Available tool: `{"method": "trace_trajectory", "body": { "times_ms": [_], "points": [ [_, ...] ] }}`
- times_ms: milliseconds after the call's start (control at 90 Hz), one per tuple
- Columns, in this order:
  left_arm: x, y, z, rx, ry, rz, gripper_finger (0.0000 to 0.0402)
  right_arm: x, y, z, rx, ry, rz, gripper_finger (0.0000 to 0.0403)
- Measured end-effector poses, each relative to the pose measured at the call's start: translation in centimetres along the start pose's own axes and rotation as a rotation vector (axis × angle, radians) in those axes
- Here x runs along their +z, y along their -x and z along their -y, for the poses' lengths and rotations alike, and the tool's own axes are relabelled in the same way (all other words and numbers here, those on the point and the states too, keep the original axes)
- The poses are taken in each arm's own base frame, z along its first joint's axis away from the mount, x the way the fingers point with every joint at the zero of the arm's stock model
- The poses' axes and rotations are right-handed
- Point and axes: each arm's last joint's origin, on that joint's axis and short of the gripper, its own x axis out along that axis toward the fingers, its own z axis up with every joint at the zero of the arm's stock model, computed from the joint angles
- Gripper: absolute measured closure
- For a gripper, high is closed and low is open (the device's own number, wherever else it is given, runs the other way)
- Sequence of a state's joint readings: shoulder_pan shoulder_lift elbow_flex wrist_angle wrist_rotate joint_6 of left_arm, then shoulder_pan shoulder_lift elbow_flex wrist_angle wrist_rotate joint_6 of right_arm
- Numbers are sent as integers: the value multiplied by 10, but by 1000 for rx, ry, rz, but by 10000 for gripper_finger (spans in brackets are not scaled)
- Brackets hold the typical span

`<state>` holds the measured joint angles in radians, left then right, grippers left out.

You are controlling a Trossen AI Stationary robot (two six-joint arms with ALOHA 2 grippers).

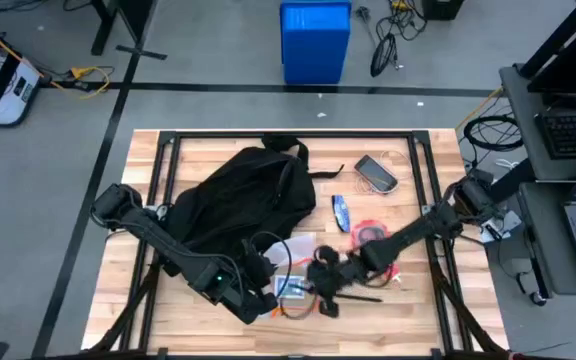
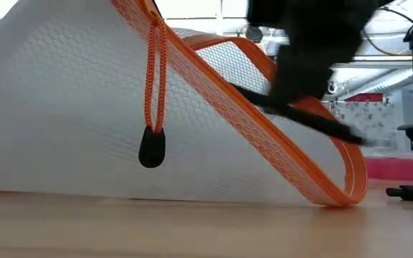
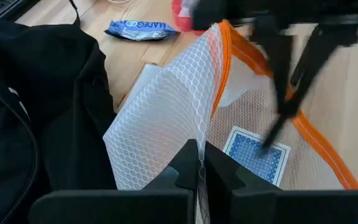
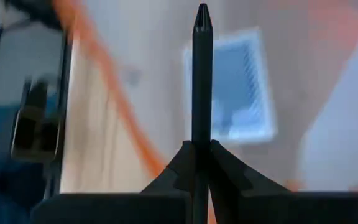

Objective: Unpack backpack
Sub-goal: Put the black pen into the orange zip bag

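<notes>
Pinching honeycomb mesh pouch (image 3: 166, 118), left pincer (image 3: 199, 169); right pincer (image 4: 201, 155) grips slim black pen (image 4: 201, 74)

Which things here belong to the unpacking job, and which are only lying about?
Job: backpack; mesh pouch, pinched by left gripper; black pen, held by right gripper.

Lying about: phone; blue packet; blue bin.

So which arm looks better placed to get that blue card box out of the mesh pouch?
Probably the right: its fingers grip a black pen beside the card box, while the left's pinch the mesh pouch.
</notes>
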<state>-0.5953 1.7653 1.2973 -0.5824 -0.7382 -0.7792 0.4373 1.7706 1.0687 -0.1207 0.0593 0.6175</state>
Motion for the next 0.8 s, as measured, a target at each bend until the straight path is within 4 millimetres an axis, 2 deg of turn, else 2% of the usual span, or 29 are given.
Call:
{"method": "trace_trajectory", "body": {
  "times_ms": [100,178,389,511,678,800],
  "points": [
    [0,0,0,0,1,1,402,15,0,11,10,-25,72,393],
    [0,0,0,-1,1,1,402,23,0,16,23,-24,112,375],
    [1,0,1,-7,10,9,402,24,0,18,20,4,105,268],
    [1,0,1,-9,12,11,402,23,0,17,36,-11,89,225],
    [1,0,2,-12,14,13,402,17,13,6,161,-81,-22,214],
    [1,0,2,-12,14,12,402,1,33,-7,145,-104,-148,224]
  ]
}}
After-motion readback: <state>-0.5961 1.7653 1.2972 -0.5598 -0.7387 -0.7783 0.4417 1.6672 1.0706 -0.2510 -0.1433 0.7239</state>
